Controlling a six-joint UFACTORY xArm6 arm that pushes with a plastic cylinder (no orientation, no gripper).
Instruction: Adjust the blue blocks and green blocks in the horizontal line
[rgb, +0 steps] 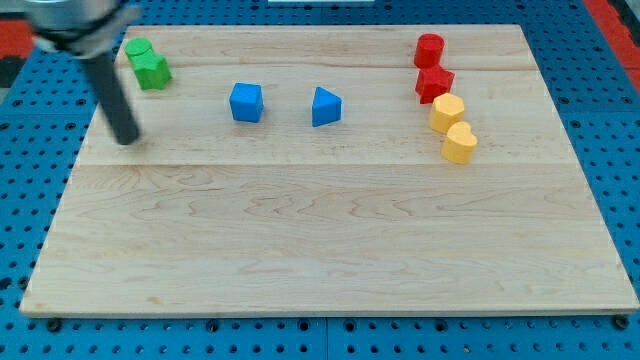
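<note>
Two green blocks sit at the view's top left: a small green block (138, 49) and a green star-shaped block (153, 70) touching it just below. A blue cube (246, 102) lies to their right, and a blue triangular block (325, 106) further right, roughly level with it. My tip (127, 138) is moving just above the board below and slightly left of the green blocks, apart from them and well left of the blue cube.
At the view's right, a red cylinder (429, 49), a red star-shaped block (434, 84), a yellow hexagonal block (447, 112) and a yellow heart-shaped block (459, 143) form a slanting column. The wooden board (320, 250) lies on a blue pegboard.
</note>
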